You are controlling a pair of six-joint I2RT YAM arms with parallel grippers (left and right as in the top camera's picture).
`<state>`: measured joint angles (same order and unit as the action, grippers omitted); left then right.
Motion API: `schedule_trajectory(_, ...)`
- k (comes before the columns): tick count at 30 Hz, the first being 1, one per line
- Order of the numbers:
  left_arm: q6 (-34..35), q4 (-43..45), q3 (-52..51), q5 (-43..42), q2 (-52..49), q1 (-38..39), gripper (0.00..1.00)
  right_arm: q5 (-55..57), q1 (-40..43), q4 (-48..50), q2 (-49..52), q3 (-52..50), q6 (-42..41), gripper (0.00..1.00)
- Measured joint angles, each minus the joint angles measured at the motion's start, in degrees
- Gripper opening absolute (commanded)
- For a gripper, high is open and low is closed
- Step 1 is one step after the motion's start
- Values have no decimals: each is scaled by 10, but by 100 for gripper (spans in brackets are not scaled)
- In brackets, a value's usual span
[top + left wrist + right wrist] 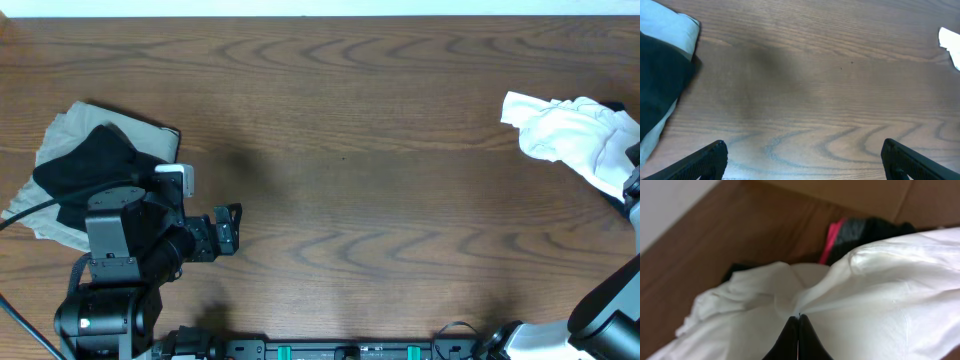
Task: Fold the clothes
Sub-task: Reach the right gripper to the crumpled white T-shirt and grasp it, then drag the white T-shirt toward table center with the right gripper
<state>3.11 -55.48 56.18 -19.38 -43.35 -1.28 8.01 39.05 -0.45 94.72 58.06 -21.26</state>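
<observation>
White garment (880,295) pinched between right fingers (789,340); left fingers (705,161) spread above table (815,85).

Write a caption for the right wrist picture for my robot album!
Right gripper, jaws shut on a fold of the white garment, wooden table behind.

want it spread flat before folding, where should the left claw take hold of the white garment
I'd grip the white garment by its loose left corner, coming in low from the middle of the table. That corner lies out on bare wood facing the open left claw; the right claw is shut on a fold farther right.
</observation>
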Motion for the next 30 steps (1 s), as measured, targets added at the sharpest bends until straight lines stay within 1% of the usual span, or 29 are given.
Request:
schedule_trajectory(8, 0, 0, 0, 0, 0, 0, 98, -14, -1, -8, 40, 0, 0, 1)
schedule_trajectory(12, 0, 0, 0, 0, 0, 0, 98, -70, -10, -7, 36, 0, 0, 1)
schedule_trajectory(16, 0, 2, 0, 0, 0, 0, 98, -147, -62, -21, 2, 0, 8, 1)
schedule_trajectory(18, 0, 4, 0, 0, 0, 0, 98, -169, -109, -36, -31, 0, 14, 1)
schedule_trajectory(22, 0, 4, 0, 0, 0, 0, 98, -182, -254, -49, -122, 1, 28, 1)
schedule_trajectory(26, 0, 3, 0, 0, 0, 0, 98, -162, -409, -48, -196, 3, 35, 1)
schedule_trajectory(30, 0, 3, 0, 0, 0, 0, 98, -127, -540, -43, -230, 4, 38, 1)
